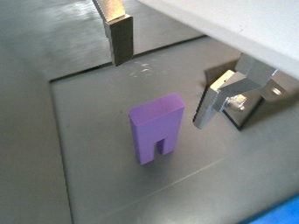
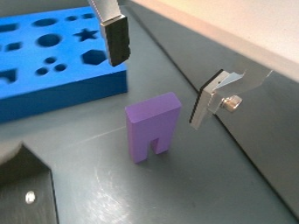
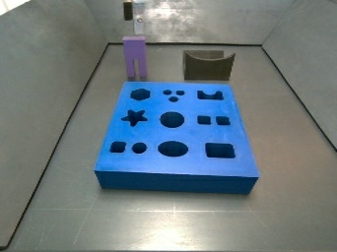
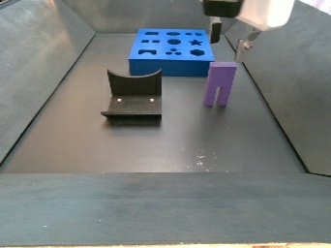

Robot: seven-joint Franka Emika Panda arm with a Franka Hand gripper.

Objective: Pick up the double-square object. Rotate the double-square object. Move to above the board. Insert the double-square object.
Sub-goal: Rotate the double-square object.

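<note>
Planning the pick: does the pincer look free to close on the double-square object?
Probably yes. The double-square object stands upright and alone, with the open pincer just above it, fingers either side, nothing between.

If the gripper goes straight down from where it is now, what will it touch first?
Most likely the top of the purple block. The gripper hangs open above it, one finger on each side. Depth is unclear, so the fingers may pass beside it and reach the floor.

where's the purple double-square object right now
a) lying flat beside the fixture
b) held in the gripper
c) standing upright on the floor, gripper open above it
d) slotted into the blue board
c: the double-square object stands upright on the floor beside the board, with the open gripper above it, fingers clear of it.
</note>
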